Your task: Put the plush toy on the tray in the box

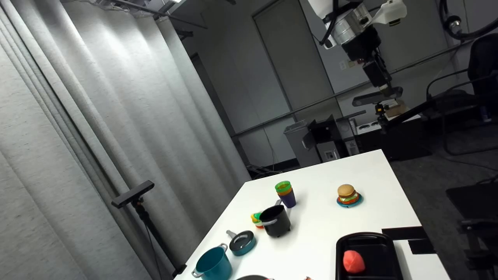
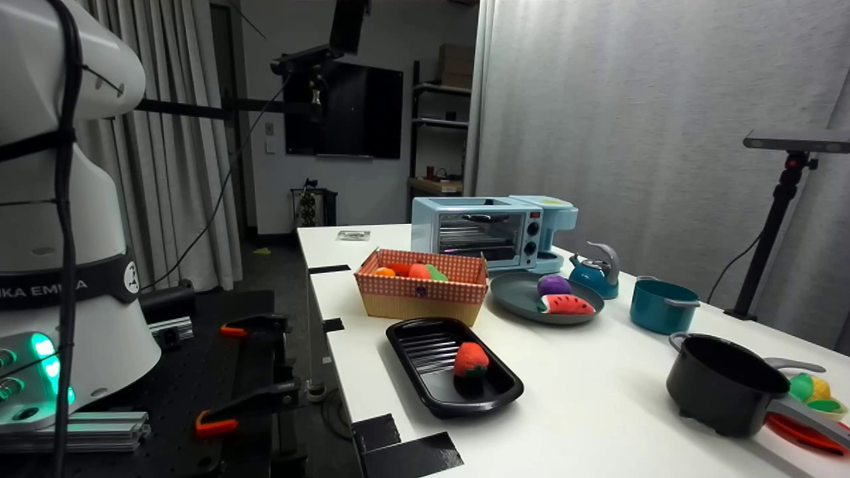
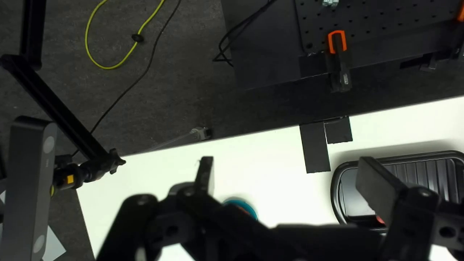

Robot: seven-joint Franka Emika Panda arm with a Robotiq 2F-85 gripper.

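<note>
Gray curtains hang beside a white table on which we find the black tray, its rim low and its corners rounded. In both exterior views we locate the plush strawberry, red-orange with a green end, resting inside the tray; parallel ribs mark the opposite half of the tray's floor. We see the box just beside the tray in an exterior view: red gingham covers its rim over a straw-colored wall, and red, orange and green soft toys lie inside.

In the wrist view we observe the gripper with its jaws spread wide; the Panda arm carries it well above the table.

Behind the box we note a pale blue toaster oven joined to a coffee maker. Nearby, a dark gray plate bears a purple soft toy and a plush watermelon slice, with a teal kettle close to its rim. Farther along the table we identify a teal pot, a black saucepan and a small teal frying pan. A stack of green, orange and purple cups stands near the saucepan, and a toy hamburger sits on a teal saucer, well apart from the cups.
</note>
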